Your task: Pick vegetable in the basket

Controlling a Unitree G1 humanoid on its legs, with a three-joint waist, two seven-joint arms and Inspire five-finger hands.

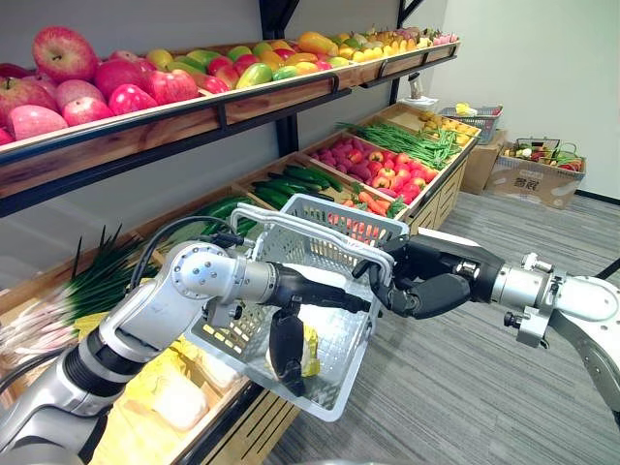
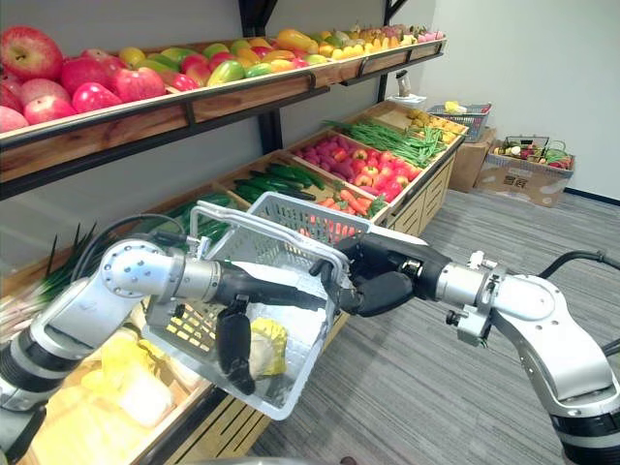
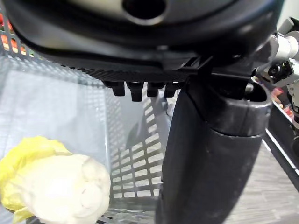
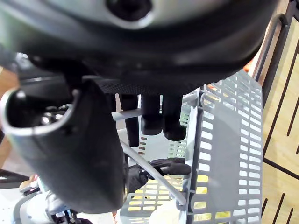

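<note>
A pale grey plastic basket [image 1: 341, 389] with wire handles hangs tilted in front of the produce shelf. My right hand [image 1: 426, 286] is shut on its near rim and handle, fingers [image 4: 163, 122] curled over the wire. My left hand [image 1: 287, 356] reaches down inside the basket, fingers straight and pointing across it toward my right hand, only the thumb pointing down. A yellow-white cabbage [image 3: 56, 186] lies on the basket bottom just beside that hand [image 2: 232, 351], apart from the thumb [image 3: 210, 154]. The cabbage [image 2: 269, 344] rests against the lower wall.
The top shelf [image 1: 242, 107] holds apples [image 1: 87, 82] and mangoes. The lower bins hold green onions [image 1: 92, 286], cucumbers [image 1: 291, 184], red peppers [image 1: 383, 170] and green beans [image 1: 412, 143]. More yellow cabbages [image 1: 170, 397] lie in the nearest bin. A cardboard box [image 1: 533, 179] stands at the far right.
</note>
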